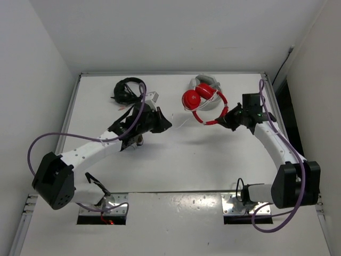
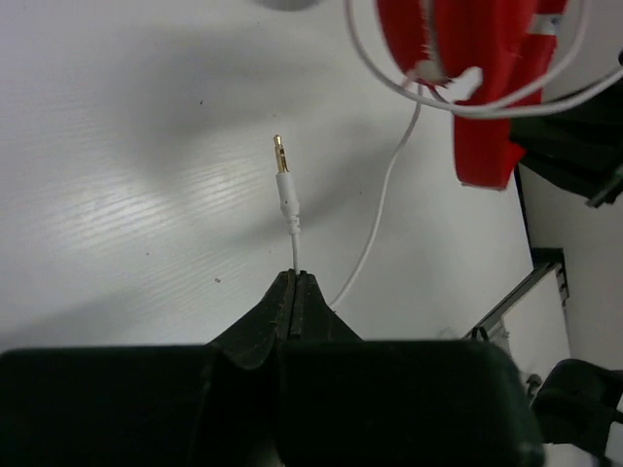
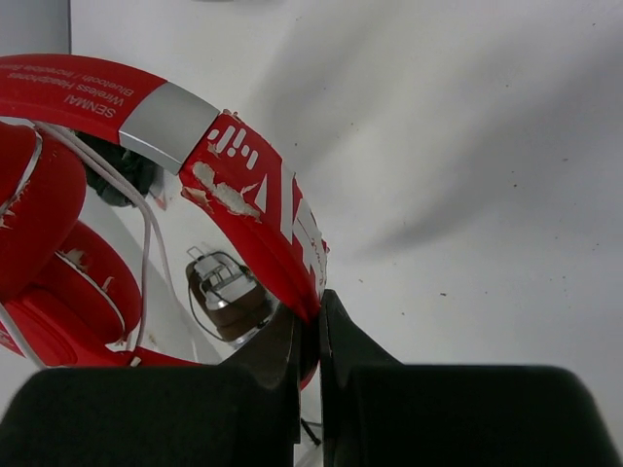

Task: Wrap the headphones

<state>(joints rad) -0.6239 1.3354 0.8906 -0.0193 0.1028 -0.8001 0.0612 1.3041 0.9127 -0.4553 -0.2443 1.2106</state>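
Note:
The red headphones [image 1: 198, 100] are held up at the back middle of the table, earcups folded together, headband [image 1: 213, 118] looping toward the right arm. My right gripper [image 1: 227, 118] is shut on the headband; in the right wrist view the jaws [image 3: 313, 309] pinch the band [image 3: 258, 190]. My left gripper [image 1: 168, 126] is shut on the thin white cable [image 1: 179, 123] close to its end. In the left wrist view the gold-tipped plug [image 2: 283, 177] sticks out past the closed gripper [image 2: 294, 278], and the cable [image 2: 376, 222] runs up to the headphones [image 2: 477, 88].
A grey-white headset [image 1: 209, 81] lies just behind the red headphones. A black headset with coiled cord [image 1: 128, 89] lies back left. Brown-and-silver headphones [image 1: 139, 140] sit under the left arm. White walls enclose the table.

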